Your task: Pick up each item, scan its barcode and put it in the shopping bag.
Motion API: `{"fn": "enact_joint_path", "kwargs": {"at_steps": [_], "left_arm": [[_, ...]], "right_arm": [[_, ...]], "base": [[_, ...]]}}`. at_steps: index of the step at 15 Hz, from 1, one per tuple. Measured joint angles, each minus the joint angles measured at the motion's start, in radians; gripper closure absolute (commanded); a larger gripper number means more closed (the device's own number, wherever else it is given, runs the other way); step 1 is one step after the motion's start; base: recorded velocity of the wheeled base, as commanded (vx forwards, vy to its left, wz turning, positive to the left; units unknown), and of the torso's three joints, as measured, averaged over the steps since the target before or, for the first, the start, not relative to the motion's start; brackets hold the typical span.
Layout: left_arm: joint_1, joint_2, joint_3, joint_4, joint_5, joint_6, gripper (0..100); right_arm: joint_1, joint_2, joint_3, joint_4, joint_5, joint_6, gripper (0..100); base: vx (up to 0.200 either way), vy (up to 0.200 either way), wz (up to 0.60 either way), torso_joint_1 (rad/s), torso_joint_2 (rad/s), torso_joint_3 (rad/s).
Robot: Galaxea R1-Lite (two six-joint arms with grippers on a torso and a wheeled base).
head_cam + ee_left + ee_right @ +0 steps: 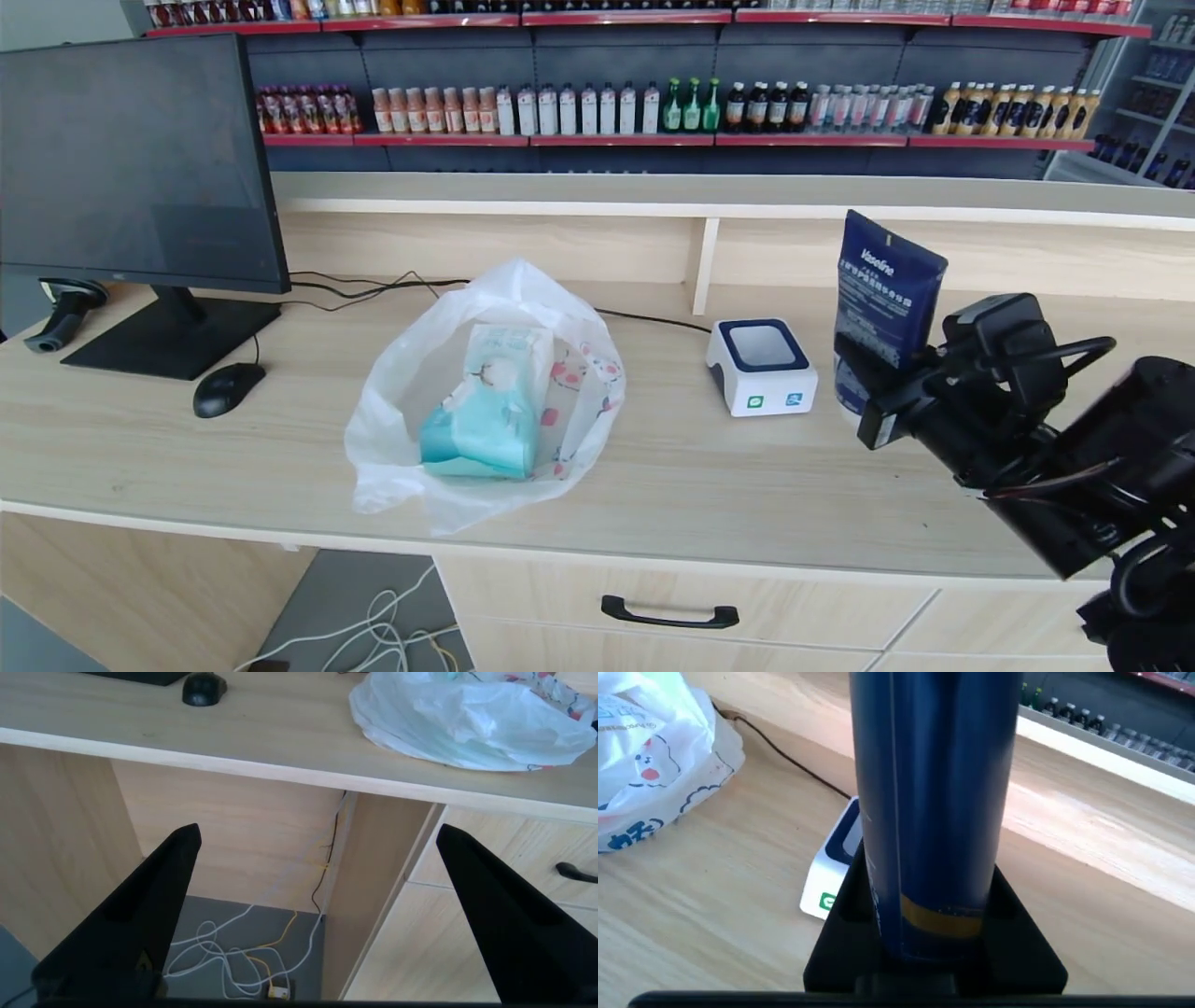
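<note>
The right gripper [864,378] is clamped on the lower end of a dark blue stand-up pouch [885,289], held upright above the counter [700,485]. The pouch carries white lettering and fine print too small to read, and its base shows below the fingers. The barcode scanner [761,364] sits just beside the gripper, with the shopping bag [401,392] beyond it holding a teal tissue pack [490,401]. The left gripper [318,840] is spread wide below the counter edge.

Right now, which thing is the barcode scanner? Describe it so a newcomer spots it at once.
Start at the long wooden counter and look right of the white shopping bag. The scanner sits there, just left of the upright dark blue pouch. It is the only small white box, with a dark-rimmed window on top.
</note>
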Motion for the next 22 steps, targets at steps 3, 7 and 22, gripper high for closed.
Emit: {"fn": "enact_joint_path", "kwargs": {"at_steps": [3, 7, 22], "left_arm": [[-0.001, 0.0, 0.0, -0.001, -0.001, 0.001, 0], [-0.001, 0.0, 0.0, -0.001, -0.001, 0.0, 0], [-0.001, 0.0, 0.0, -0.003, -0.001, 0.001, 0]], "right_arm": [[-0.041, 0.073, -0.166, -0.002, 0.157, -0.099, 100], [-0.117, 0.151, -0.27, -0.001, 0.34, -0.208, 100], [-0.189, 0.417, -0.603, 0.0, 0.768, -0.35, 100]], "base": [[0.0, 0.0, 0.0, 0.0, 0.0, 0.0], [0.0, 0.0, 0.0, 0.0, 0.0, 0.0], [0.0, 0.0, 0.0, 0.0, 0.0, 0.0]]}}
